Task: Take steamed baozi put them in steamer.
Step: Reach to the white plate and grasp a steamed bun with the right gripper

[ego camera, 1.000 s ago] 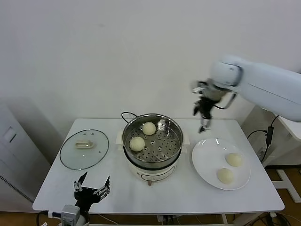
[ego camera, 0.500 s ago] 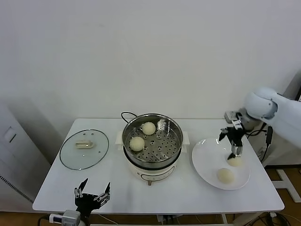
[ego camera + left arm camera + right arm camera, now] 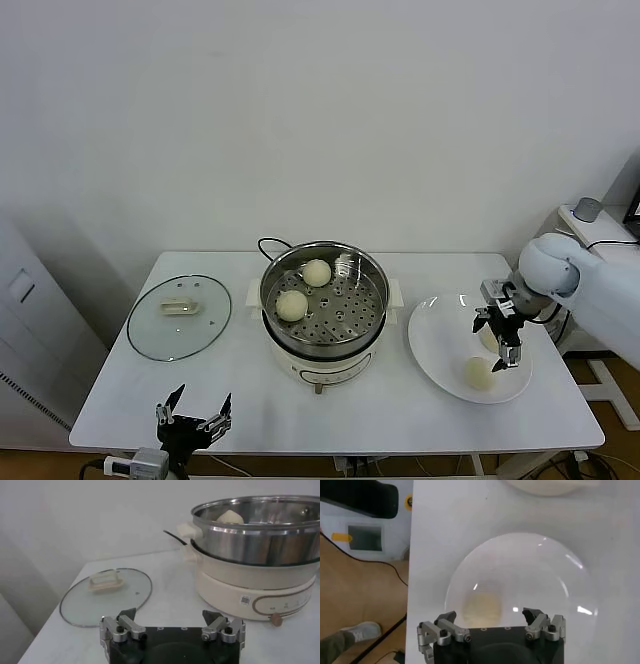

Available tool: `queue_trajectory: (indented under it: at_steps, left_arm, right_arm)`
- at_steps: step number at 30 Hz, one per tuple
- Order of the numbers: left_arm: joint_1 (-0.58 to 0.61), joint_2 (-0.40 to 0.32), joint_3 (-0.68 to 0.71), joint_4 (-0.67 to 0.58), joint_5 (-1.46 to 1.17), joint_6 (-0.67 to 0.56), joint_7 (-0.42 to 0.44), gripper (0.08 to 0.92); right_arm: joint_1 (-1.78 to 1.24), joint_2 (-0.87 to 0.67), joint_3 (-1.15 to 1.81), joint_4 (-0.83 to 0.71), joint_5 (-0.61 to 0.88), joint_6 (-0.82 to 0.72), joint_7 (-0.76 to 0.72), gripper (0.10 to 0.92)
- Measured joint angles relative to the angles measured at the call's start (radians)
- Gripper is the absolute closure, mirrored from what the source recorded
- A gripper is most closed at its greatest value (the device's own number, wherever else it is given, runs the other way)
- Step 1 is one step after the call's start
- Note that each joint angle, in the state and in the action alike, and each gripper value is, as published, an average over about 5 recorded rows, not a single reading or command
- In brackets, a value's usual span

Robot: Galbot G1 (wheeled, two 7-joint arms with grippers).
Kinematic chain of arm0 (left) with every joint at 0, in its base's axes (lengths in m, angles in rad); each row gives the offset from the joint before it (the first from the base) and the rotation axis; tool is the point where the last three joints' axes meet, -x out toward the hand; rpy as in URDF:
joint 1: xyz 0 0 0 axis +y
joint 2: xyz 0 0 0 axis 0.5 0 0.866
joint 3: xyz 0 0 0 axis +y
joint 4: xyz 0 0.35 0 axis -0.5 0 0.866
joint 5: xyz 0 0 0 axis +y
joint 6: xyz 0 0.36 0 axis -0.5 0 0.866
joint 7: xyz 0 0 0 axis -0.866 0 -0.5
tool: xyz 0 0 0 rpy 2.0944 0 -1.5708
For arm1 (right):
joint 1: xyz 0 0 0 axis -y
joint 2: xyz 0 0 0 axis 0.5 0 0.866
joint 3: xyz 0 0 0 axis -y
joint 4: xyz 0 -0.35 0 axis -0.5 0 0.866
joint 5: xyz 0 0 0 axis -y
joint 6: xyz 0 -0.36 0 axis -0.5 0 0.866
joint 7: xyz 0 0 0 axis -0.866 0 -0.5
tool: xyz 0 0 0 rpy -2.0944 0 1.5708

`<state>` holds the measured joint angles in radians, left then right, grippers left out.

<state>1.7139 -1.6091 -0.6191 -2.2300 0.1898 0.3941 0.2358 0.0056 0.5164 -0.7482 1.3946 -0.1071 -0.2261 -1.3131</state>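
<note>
The steel steamer (image 3: 322, 322) stands mid-table with two baozi inside, one at the back (image 3: 316, 272) and one at the left (image 3: 292, 305). The white plate (image 3: 440, 350) at the right holds two more. One baozi (image 3: 479, 374) lies in the open at the front, the other is mostly hidden behind my right gripper (image 3: 495, 338). That gripper is open and hovers low over the plate. In the right wrist view, a baozi (image 3: 481, 605) lies just ahead of the open right gripper (image 3: 490, 615). My left gripper (image 3: 193, 416) is open and empty at the table's front edge.
A round glass lid (image 3: 180, 316) lies flat at the table's left; the left wrist view shows it too (image 3: 106, 595), with the steamer (image 3: 255, 535) beyond. The steamer's black cord (image 3: 268, 243) loops behind it. The right table edge is close to the plate.
My right gripper came from high to the right of the steamer, swung right and dropped toward the plate, over the rear baozi. The left gripper sank slightly at the front edge.
</note>
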Motion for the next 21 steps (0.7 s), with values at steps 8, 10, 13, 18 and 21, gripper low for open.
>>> queue_trajectory:
  at_steps: [8,10,13,18,21]
  left_arm:
    - [-0.008,0.000,-0.002,0.004,-0.001,0.003,0.003,0.177]
    - [-0.009,0.000,-0.002,0.004,-0.001,0.004,0.004,0.177]
    - [-0.010,0.000,-0.002,0.005,-0.001,0.005,0.004,0.177]
    - [-0.010,0.000,-0.002,0.008,0.000,0.006,0.004,0.177]
    - [-0.010,0.000,-0.002,0.009,0.003,0.006,0.004,0.177]
  right_arm:
    - [-0.094,0.028,0.074,-0.044,-0.069,0.024,0.018,0.203]
    - [-0.114,0.036,0.089,-0.054,-0.084,0.027,0.019,0.203]
    - [-0.141,0.047,0.110,-0.069,-0.103,0.032,0.020,0.203]
    - [-0.177,0.066,0.137,-0.091,-0.127,0.042,0.027,0.203]
    - [-0.195,0.078,0.152,-0.102,-0.141,0.047,0.034,0.203]
